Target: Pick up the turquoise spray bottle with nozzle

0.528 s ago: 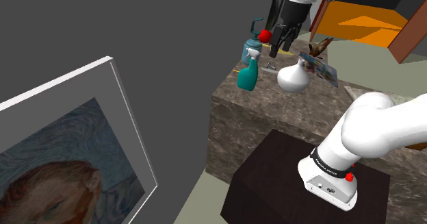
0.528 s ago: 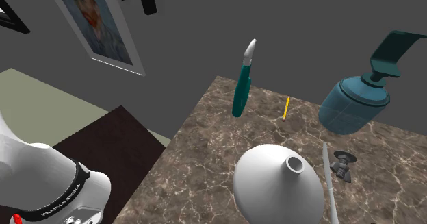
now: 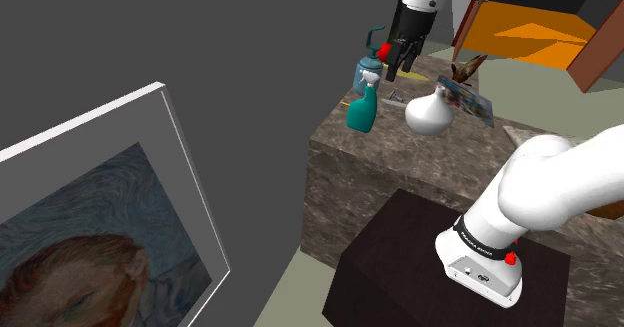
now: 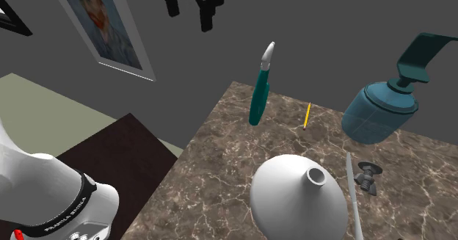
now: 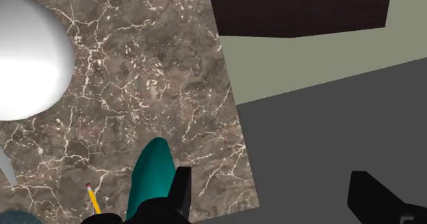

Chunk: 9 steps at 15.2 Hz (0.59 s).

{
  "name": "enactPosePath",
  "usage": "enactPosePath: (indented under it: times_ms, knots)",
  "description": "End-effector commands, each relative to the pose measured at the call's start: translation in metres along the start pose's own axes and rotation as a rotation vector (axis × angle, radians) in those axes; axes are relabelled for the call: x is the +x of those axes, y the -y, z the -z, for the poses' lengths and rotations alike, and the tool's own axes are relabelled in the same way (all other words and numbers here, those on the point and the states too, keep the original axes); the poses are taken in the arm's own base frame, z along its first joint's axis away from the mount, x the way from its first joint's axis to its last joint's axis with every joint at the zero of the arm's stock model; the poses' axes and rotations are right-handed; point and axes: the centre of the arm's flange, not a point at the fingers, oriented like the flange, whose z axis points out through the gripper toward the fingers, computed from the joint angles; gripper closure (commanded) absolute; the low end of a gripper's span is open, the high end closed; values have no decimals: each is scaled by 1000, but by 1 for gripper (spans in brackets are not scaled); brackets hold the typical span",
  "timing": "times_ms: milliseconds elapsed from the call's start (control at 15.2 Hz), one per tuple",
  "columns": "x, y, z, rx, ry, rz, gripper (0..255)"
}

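- Claw (image 5: 270,183) is wide open and holds nothing. In the wrist view the two black fingers stand well apart, with only the counter edge and dark grey wall between them.
- Turquoise spray bottle (image 3: 362,110) stands upright on the marble counter (image 4: 220,150), white nozzle on top. It sits at the corner, close to the edge.
- Height: the shoulder view shows the claw hanging above the bottle, apart from it. No contact.
- Alignment: the wrist view puts the bottle just outside one finger, not in the gap. My read is that the claw is centred past the counter edge, so it needs a sideways shift before descending.
- Shape: the second exterior view sees the bottle as a slim profile. It looks like a flat body, so closing across the narrow dimension seems the safer grip. I can't tell from these views whether the fingers are already turned that way.
- Neighbours:
  - A blue-green pump dispenser (image 4: 378,106) stands on the bottle's counter side.
  - A white round flask (image 4: 297,194) stands on the same side.
  - A yellow pencil (image 4: 307,115) lies flat between bottle and dispenser.
  - The free room is on the edge side, which probably explains why the claw sits over there.
- Stage: pre-grasp, with lining up and lowering yet to do.
- Risk: the bottle is tall and narrow and near the edge. A finger coming down on its shoulder could tip it off the counter.
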Motion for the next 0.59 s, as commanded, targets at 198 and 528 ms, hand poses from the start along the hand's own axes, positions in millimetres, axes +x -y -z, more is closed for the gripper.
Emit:
enactPosePath:
  times_ms: [198,528]
  knots:
    - [44,-43,-24,-14,5,54,0]
    - [90,-85,-46,-27,10,107,0]
